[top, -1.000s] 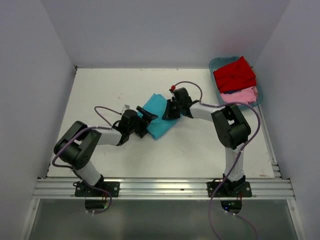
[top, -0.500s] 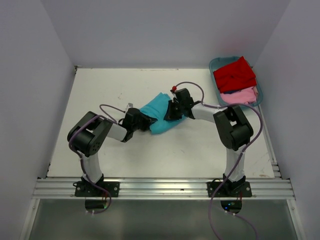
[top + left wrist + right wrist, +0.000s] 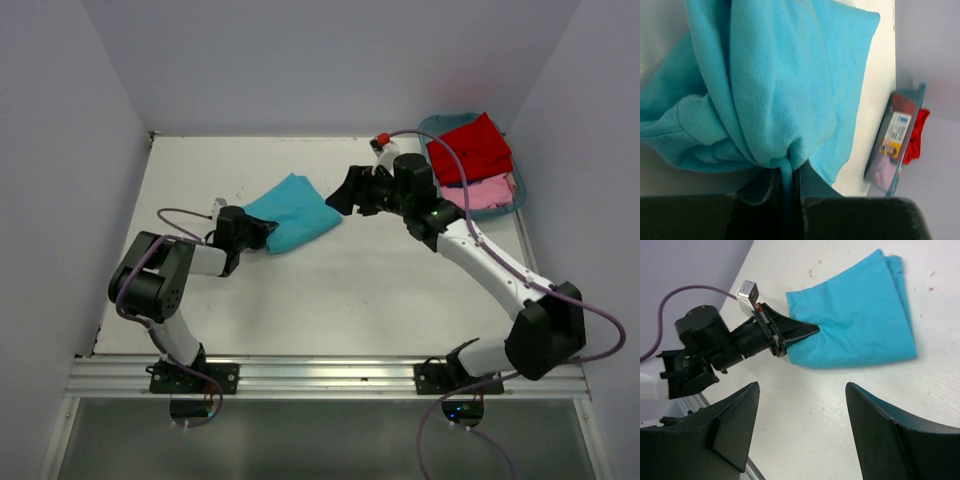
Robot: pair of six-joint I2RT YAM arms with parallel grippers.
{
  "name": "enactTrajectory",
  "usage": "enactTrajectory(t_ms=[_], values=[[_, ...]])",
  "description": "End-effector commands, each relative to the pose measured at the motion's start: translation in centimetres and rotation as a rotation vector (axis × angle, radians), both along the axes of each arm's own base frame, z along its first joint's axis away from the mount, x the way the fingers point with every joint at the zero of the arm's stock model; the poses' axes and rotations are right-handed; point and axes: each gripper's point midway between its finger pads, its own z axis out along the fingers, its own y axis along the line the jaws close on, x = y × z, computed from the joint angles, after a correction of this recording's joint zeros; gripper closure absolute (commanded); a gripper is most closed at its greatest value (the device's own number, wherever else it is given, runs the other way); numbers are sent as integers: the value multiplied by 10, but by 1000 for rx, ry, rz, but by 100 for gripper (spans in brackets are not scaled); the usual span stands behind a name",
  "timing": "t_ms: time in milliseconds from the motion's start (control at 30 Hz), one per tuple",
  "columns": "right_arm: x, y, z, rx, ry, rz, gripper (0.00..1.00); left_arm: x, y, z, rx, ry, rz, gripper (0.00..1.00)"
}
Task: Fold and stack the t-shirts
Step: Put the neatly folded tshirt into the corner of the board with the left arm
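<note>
The left gripper (image 3: 258,233) is clenched on a bunched corner of the turquoise t-shirt (image 3: 293,208), which lies folded on the white table (image 3: 380,290), left of centre. The right gripper (image 3: 337,198), jaws spread, hangs near the shirt's right edge, holding nothing.

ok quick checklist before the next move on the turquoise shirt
1. left end effector shut on turquoise t-shirt: ok
2. right end effector open, gripping no cloth: ok
3. shirt lying flat: not ok, bunched at the grip
4. all layers pinched: cannot tell
5. red t-shirt and pink t-shirt out of the way in the tub: ok
</note>
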Motion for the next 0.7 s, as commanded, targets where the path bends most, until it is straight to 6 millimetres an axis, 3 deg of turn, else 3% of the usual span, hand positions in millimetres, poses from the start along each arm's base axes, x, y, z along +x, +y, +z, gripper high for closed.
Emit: enactTrajectory(t_ms=[0, 133, 167, 233, 267, 333, 367, 467, 667], values=[[-13, -21, 14, -58, -27, -43, 26, 29, 46, 21, 55, -57, 117, 100], [-31, -43, 27, -93, -42, -86, 26, 64, 95, 28, 56, -43, 232, 100], [-34, -48, 27, -106, -42, -101, 26, 73, 118, 29, 58, -40, 284, 100], [-40, -55, 23, -132, -32, -112, 26, 93, 135, 32, 53, -23, 301, 100], [-43, -60, 26, -136, -43, -125, 26, 100, 166, 31, 65, -14, 357, 100], [-48, -65, 24, -152, -38, -133, 26, 117, 190, 25, 81, 20, 385, 100], [-51, -68, 23, -154, -37, -137, 26, 122, 211, 21, 80, 35, 421, 100], [-56, -74, 17, -173, -17, -148, 26, 138, 245, 4, 68, 85, 451, 100], [-62, -84, 15, -216, -7, -168, 26, 163, 291, -27, 79, 153, 467, 100]])
